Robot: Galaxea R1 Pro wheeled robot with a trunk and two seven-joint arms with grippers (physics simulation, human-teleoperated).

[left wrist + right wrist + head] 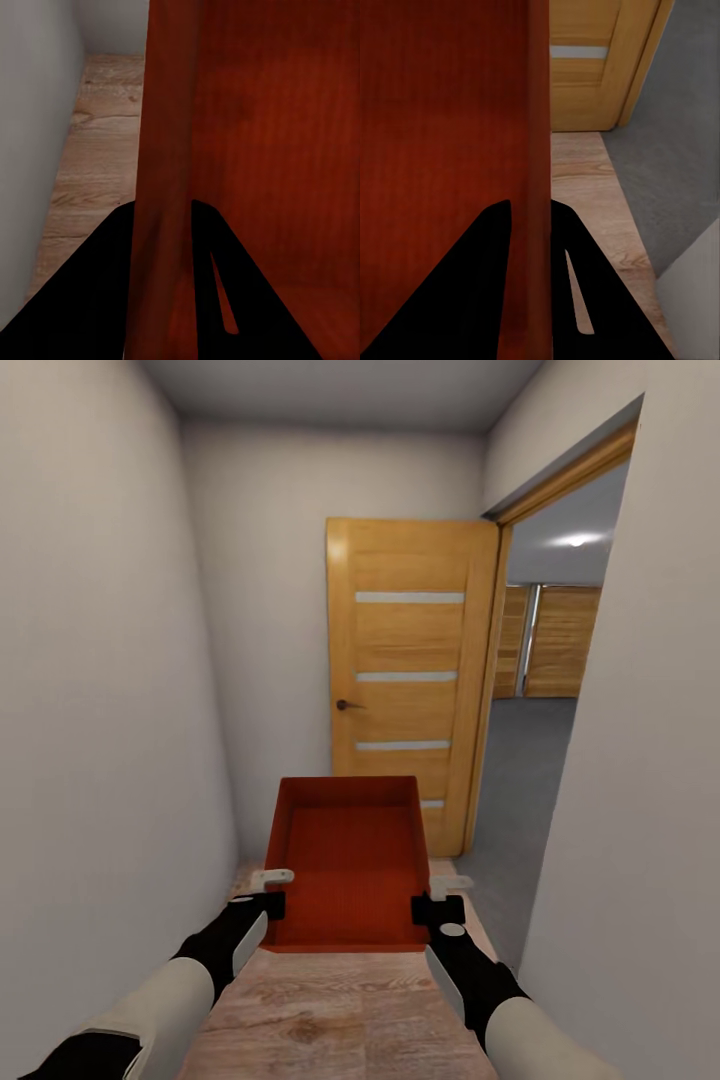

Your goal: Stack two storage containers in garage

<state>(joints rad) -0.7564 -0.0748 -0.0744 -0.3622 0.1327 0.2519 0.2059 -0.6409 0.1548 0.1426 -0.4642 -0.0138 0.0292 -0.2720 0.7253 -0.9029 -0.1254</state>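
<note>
Storage container (350, 855), empty, held with left end effector (268, 905) and right end effector (438, 909) clamping its side walls.

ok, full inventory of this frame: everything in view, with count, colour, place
storage container: 1, red-orange, open top, held out in front of the robot between both grippers, above the wood floor
door: 1, orange wood with pale horizontal strips and a dark handle, swung open against the far wall of the hallway
doorway: 1, orange wood frame, ahead on the right, opening onto a grey floor
wood floor: 1, light planks, under the robot
grey floor: 1, dark grey, beyond the doorway
walls: white-grey, close on both sides
left gripper: 1, black, shut on the container's left wall
right gripper: 1, black, shut on the container's right wall
</note>
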